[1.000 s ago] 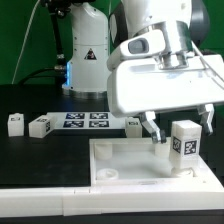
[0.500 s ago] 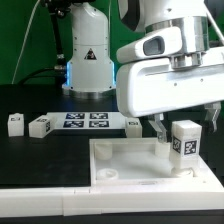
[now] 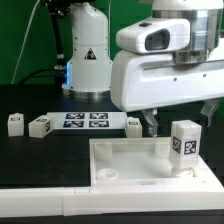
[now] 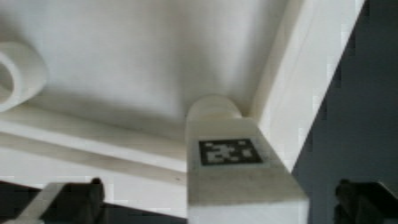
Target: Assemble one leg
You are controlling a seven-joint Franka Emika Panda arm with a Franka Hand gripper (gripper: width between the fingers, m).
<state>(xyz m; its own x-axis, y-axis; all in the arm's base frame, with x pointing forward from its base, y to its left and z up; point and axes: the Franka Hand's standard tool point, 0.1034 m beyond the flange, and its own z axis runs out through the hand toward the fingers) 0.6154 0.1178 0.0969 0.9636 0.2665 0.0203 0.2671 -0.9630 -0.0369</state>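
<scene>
The leg, a stubby white post with a marker tag on its side, stands upright in the near right corner of the white tray at the exterior view's right. My gripper hangs just above it, open and empty, one finger on each side. In the wrist view the leg stands between the two dark fingertips, apart from both, and the gripper is spread wide. The tray's floor and a round corner socket show behind it.
Two more small tagged legs lie on the black table at the exterior view's left. A third sits behind the tray, just left of my finger. The marker board lies flat between them. The arm's base stands behind.
My gripper has risen a little. The leg stays standing in the tray corner.
</scene>
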